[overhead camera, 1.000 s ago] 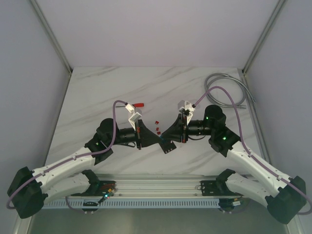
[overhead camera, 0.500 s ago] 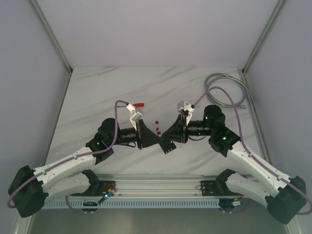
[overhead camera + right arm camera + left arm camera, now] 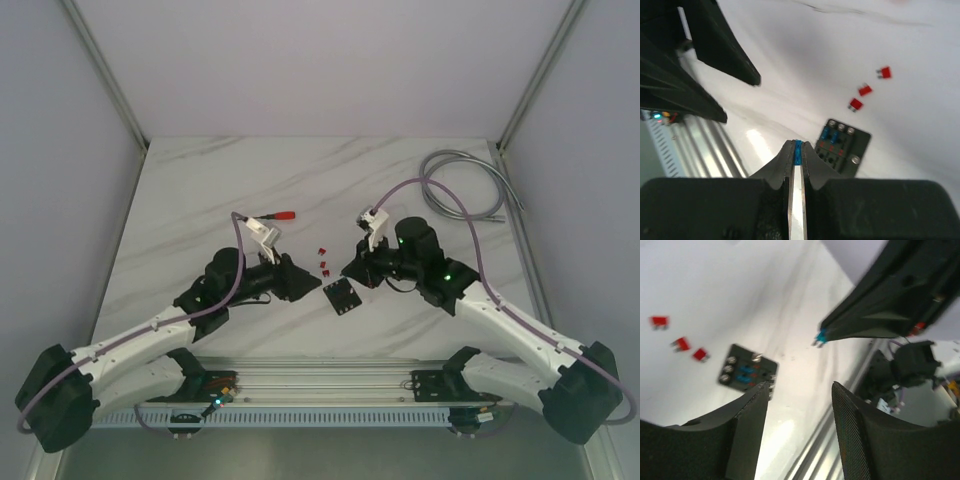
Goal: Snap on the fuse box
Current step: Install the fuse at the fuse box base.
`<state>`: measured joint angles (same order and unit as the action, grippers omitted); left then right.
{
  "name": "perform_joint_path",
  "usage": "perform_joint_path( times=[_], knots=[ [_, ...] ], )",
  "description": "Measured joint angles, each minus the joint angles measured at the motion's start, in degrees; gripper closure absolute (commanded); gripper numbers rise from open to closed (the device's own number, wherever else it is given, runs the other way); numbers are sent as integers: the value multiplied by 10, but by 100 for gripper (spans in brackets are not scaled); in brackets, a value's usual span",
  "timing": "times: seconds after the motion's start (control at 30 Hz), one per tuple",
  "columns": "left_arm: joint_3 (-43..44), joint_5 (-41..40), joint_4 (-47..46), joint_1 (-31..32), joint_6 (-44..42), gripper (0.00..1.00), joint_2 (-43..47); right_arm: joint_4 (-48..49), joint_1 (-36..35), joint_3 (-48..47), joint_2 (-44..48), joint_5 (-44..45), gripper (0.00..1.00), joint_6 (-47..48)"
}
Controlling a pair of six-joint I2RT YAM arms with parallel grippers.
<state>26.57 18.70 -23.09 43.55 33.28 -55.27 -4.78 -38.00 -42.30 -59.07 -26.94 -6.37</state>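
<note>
- Left gripper point(image 3: 800, 390) is hanging released, fingers apart, nothing between them.
- Right gripper point(image 3: 798, 145) is clenching a tiny blue fuse point(image 3: 821, 336) at its fingertips.
- Fuse box point(image 3: 342, 296) is lying flat on the marble table point(image 3: 200, 190) between both grippers, gripped by neither.
- Three red fuses point(image 3: 865, 90) are sitting loose just beside it.

fuse box point(image 3: 343, 296) unobstructed above, left pincer point(image 3: 310, 286) and right pincer point(image 3: 351, 270) flanking
</note>
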Motion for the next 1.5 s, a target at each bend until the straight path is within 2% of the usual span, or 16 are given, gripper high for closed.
perform_joint_path(
  times=[0.23,0.5,0.83,1.2,1.5],
  knots=[
    [-28,-79,52,-58,49,28,-6,-18,-50,0,-20,171,100,-12],
    [-41,-96,74,-109,99,13,-31,2,-107,5,-94,296,100,-17],
    [-42,-98,80,-118,136,0,-64,53,-130,8,-193,353,100,-25],
    [-42,-100,98,-124,156,0,-105,64,-136,8,-248,376,100,-34],
    [-42,-100,99,-125,160,0,-109,69,-141,8,-254,390,100,-40]
  ],
)
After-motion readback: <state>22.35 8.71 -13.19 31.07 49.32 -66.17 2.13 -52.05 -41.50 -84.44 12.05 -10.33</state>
